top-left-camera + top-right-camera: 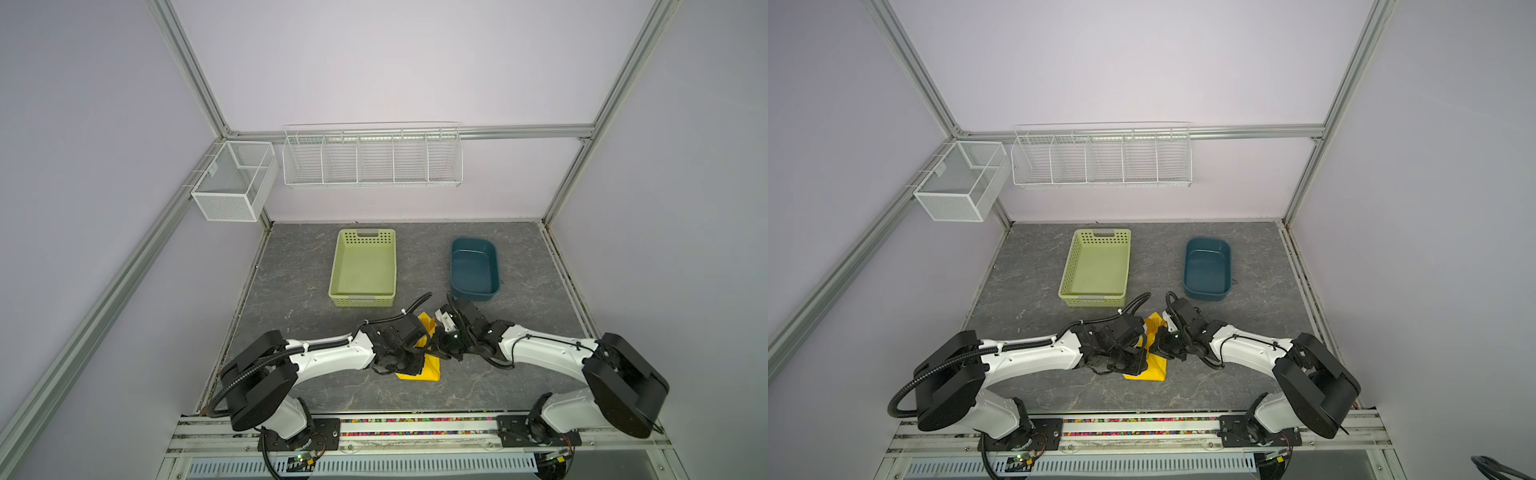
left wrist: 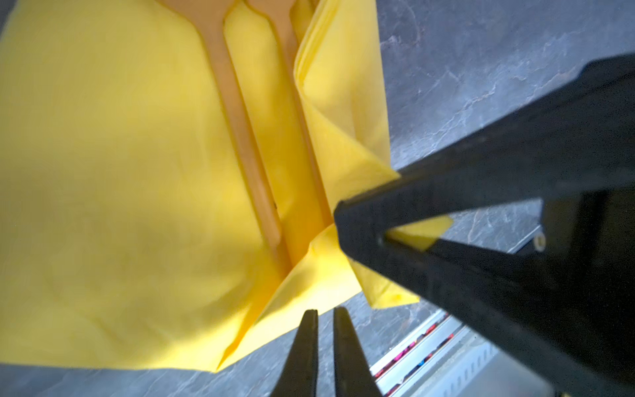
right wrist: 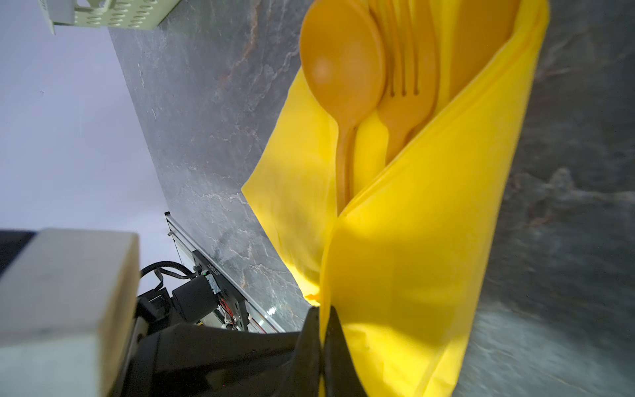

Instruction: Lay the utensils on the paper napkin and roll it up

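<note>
Item: paper napkin [image 1: 430, 368], yellow, lying mid-width near the front edge of the desk [image 1: 291, 282], with one side folded up over the utensils [image 3: 405, 110].
Contents you can see: spoon [image 3: 343, 68], fork and knife [image 3: 409, 86], side by side.
Your right gripper [image 3: 323, 319] pinches the raised napkin flap.
Your left gripper [image 2: 324, 314] stands a slit apart, empty, just off the napkin's corner.
</note>
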`<state>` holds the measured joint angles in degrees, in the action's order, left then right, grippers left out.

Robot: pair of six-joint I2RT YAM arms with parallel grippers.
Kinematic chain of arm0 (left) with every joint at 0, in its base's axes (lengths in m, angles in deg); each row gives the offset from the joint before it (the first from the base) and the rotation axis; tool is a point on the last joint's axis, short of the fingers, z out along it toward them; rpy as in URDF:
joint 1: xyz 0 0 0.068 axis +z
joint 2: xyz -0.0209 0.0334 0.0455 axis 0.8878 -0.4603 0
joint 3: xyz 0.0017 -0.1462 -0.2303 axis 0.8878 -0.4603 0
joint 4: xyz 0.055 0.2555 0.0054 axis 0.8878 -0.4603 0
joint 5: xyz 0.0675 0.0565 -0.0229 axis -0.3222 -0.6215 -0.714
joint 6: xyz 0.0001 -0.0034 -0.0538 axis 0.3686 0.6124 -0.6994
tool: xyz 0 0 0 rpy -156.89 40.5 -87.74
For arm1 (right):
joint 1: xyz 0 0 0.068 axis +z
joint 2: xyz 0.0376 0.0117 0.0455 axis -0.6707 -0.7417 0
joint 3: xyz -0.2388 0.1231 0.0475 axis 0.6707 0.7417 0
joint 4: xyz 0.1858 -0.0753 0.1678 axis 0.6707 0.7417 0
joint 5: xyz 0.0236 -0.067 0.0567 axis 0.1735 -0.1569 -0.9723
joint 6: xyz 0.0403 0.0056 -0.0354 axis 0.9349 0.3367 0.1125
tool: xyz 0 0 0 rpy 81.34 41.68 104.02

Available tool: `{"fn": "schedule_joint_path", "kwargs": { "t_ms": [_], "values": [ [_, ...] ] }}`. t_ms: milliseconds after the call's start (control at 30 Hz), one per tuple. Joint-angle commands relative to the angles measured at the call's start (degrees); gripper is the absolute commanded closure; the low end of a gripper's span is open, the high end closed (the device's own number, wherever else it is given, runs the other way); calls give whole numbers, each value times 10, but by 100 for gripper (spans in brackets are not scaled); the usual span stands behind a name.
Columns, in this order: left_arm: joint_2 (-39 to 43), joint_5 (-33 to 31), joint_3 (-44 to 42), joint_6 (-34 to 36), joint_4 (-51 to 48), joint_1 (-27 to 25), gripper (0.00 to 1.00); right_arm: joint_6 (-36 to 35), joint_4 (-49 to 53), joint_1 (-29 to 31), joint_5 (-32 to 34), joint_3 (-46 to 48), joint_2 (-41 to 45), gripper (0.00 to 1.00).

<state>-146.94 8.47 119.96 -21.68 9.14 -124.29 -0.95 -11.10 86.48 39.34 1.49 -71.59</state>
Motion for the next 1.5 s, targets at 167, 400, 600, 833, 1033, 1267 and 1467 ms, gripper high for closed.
{"fn": "schedule_joint_path", "kwargs": {
  "t_ms": [167, 400, 600, 833, 1033, 1267, 1467],
  "values": [
    [0, -12, -46, -6, -14, 7, 87, 21, -21, 5, -6, -15, -27, 94],
    [-17, -14, -40, -4, -10, 7, 91, 23, -30, 14, -14, -24, -48, 94],
    [-24, -16, -38, -4, -10, 7, 91, 29, -39, 26, -12, -27, -60, 94],
    [-29, -13, -37, -3, -8, 7, 92, 34, -51, 35, -12, -26, -72, 94],
    [-34, -9, -33, -3, -7, 7, 92, 38, -66, 37, -14, -28, -77, 94],
    [-33, -9, -33, -3, -9, 7, 92, 48, -100, 37, -26, -26, -98, 94],
    [-33, -9, -31, -4, -11, 7, 92, 49, -112, 38, -29, -25, -113, 94]
  ]
}}
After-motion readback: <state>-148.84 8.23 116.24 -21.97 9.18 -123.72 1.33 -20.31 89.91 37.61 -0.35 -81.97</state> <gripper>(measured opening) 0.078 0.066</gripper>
